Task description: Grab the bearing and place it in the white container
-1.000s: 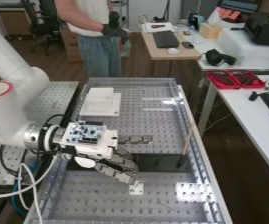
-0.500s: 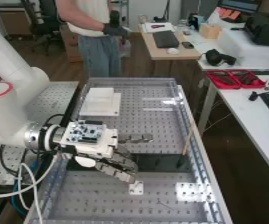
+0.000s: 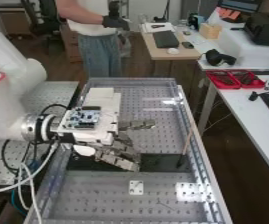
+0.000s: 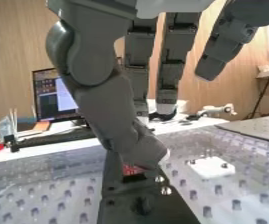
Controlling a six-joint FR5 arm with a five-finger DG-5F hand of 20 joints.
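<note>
In the high view, the hand (image 3: 108, 145) is over the bench's left middle, above the dark strip, its fingers relaxed and pointing right. The wrist view has the thick thumb of the hand (image 4: 108, 102) in front and long, nearly straight fingers behind. A small white square piece (image 3: 136, 187) lies on the perforated plate just nearer than the fingertips; small pins stand on this white piece (image 4: 212, 167) in the wrist view. The white container (image 3: 101, 102) sits at the far left, partly behind the hand. Whether the small shiny round parts (image 4: 163, 185) on the dark strip include the bearing, I cannot tell.
A dark strip (image 3: 161, 162) crosses the bench under the hand. A thin brown stick (image 3: 187, 142) leans near the right rail. Raised rails (image 3: 208, 182) border the bench. Red trays (image 3: 234, 79) stand on the side table.
The hand has moved away from the small white piece, up and towards the bench's far end. Its fingertips were at that piece's edge before and are now clear of it in the high view.
</note>
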